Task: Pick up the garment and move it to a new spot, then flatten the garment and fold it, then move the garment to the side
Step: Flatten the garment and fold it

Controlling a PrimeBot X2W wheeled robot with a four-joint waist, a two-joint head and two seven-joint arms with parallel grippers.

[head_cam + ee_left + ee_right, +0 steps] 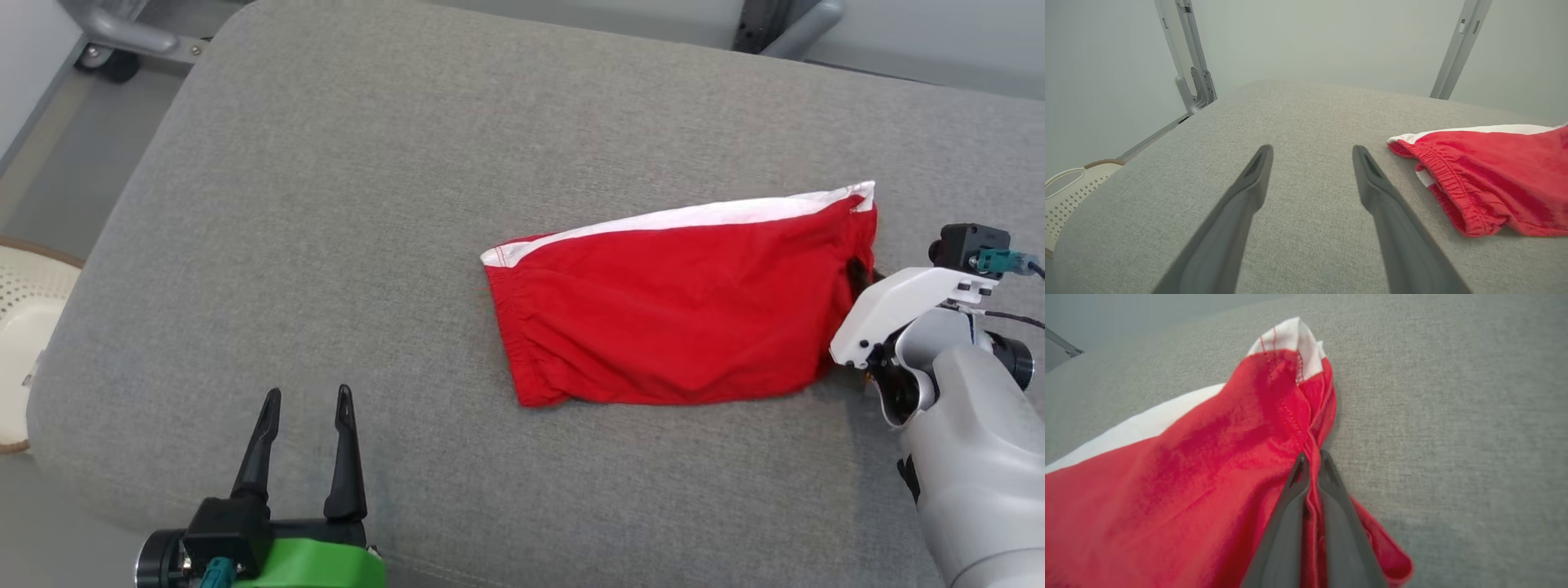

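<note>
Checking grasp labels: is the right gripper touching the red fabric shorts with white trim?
Touching. The right wrist view shows the right gripper shut on a fold of the red fabric shorts.

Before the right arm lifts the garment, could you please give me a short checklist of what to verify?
1. Grip: right gripper shut on the edge of the garment: ok.
2. Every layer caught in that grip: cannot tell; the fabric is bunched there.
3. Other arm: left gripper open and apart from the garment: ok.
4. Garment lying wholly on the cushion, nothing hanging over an edge: ok.
5. Room on the cushion to the garment's left for setting it down: ok.
6. Obstacles: basket stands off the cushion, far from the garment: ok.
</note>
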